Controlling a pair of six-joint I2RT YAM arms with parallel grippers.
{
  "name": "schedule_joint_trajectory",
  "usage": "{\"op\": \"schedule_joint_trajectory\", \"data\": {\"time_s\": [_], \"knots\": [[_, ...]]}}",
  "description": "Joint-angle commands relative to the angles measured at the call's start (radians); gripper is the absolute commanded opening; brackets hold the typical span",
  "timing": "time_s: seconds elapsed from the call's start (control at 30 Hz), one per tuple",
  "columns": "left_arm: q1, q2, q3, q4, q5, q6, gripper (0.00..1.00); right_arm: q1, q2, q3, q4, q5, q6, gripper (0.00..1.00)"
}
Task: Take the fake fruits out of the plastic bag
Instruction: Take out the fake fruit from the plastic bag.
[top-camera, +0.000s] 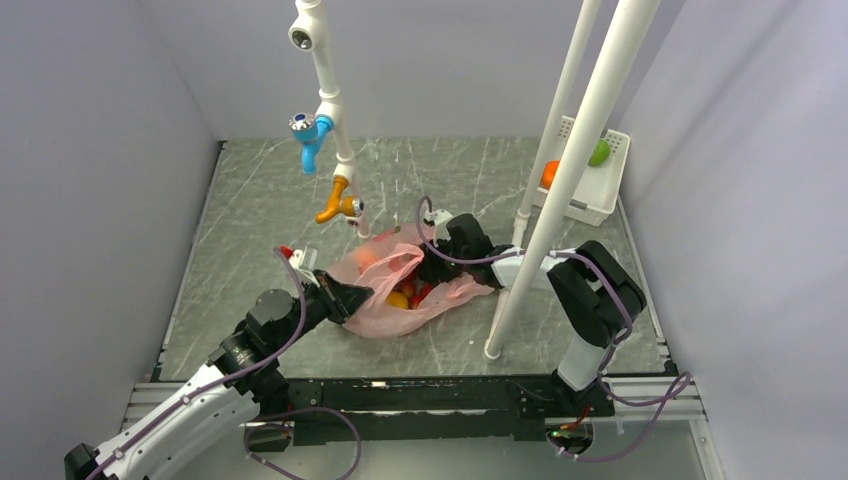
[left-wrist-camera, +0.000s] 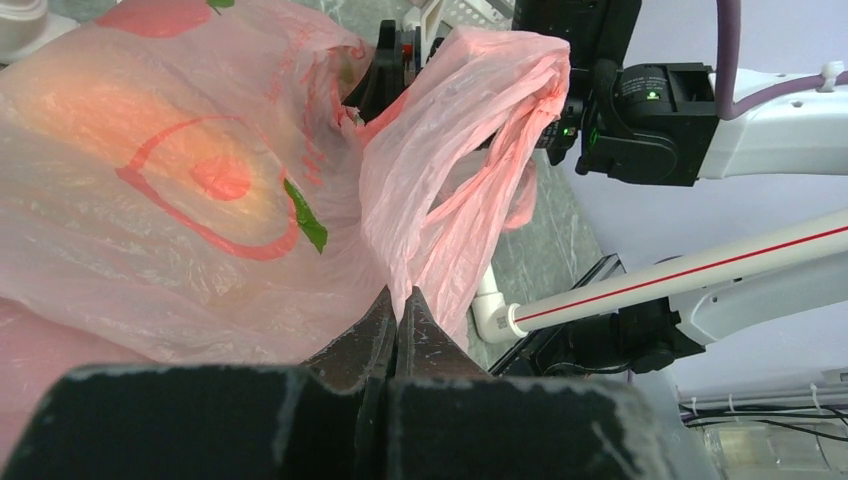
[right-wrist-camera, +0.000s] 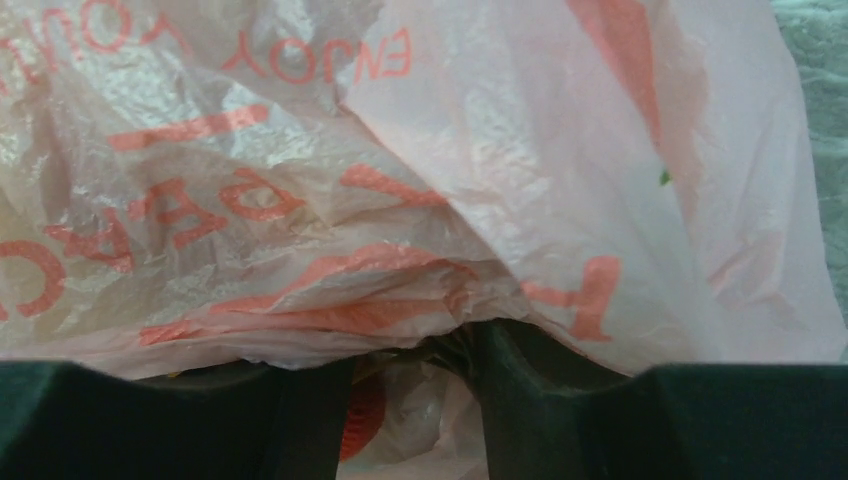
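The pink plastic bag lies crumpled mid-table with its mouth facing right. Through the film shows an orange fake fruit; a yellow one and red ones show in the open mouth. My left gripper is shut on the bag's near-left edge; in the left wrist view its tips pinch the film. My right gripper reaches into the bag's mouth. In the right wrist view its fingers stand apart, their tips hidden under the draped bag. Something red-orange shows between them.
A white slotted basket at the back right holds an orange fruit and a green one. Two white poles slant down just right of the bag. A white pipe with a blue tap and an orange tap hangs behind the bag.
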Motion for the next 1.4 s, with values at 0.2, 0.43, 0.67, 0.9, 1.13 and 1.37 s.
{"op": "schedule_joint_trajectory", "data": {"time_s": [0.2,0.43,0.67,0.9,1.13,1.37], "knots": [[0.003,0.074,0.049,-0.065,-0.059,-0.02,0.0,0.03,-0.125,-0.019,0.039,-0.076,0.089,0.21],[0.003,0.067,0.002,-0.02,-0.048,-0.052,0.0,0.03,-0.169,-0.022,0.081,-0.165,0.171,0.08],[0.002,0.058,0.01,-0.043,-0.05,-0.036,0.0,0.033,-0.197,-0.009,0.088,-0.236,0.264,0.0],[0.003,0.029,-0.019,-0.045,-0.051,-0.052,0.0,0.033,-0.243,0.036,0.069,-0.256,0.43,0.0],[0.002,-0.015,-0.012,-0.099,-0.095,-0.049,0.0,0.03,-0.271,0.039,0.068,-0.332,0.537,0.0],[0.004,-0.09,0.049,-0.185,-0.217,-0.019,0.0,0.015,-0.305,0.049,-0.091,-0.442,0.443,0.0]]}}
